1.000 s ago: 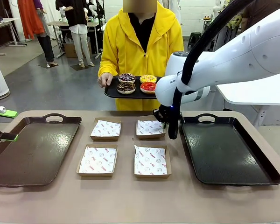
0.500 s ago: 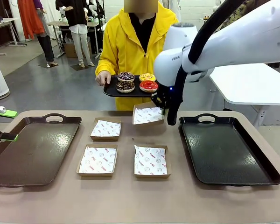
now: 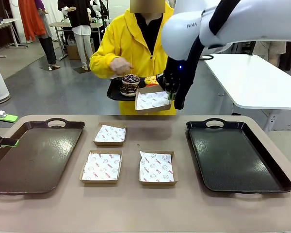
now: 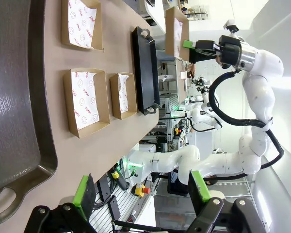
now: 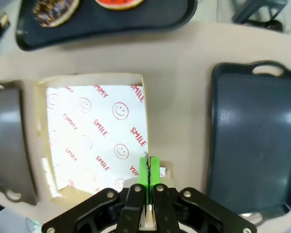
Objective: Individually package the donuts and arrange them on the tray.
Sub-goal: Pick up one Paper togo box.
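Observation:
The person at the far side holds a small black tray (image 3: 117,94) of donuts: a chocolate sprinkled one (image 3: 131,78), a chocolate crumbed one (image 3: 129,89) and a yellow one (image 3: 151,80), partly behind the lifted box. One of the person's hands (image 3: 120,65) hovers just above them. My right gripper (image 3: 171,97) is shut on the right rim of a paper-lined cardboard box (image 3: 152,100), held in the air against that tray. In the right wrist view the gripper (image 5: 148,174) pinches the box (image 5: 94,141), with a chocolate donut (image 5: 55,9) and the red donut (image 5: 118,3) beyond. My left gripper (image 3: 5,130) stands open at the left edge.
Three more paper-lined boxes (image 3: 109,134), (image 3: 102,166), (image 3: 156,168) lie in the middle of the table. A large dark tray (image 3: 36,158) sits on the left and another (image 3: 235,158) on the right. A white table (image 3: 259,82) stands behind on the right.
My right gripper has lifted the box off the table and carried it up to the person's tray. The person's hand has moved over the donuts. The left arm has not moved.

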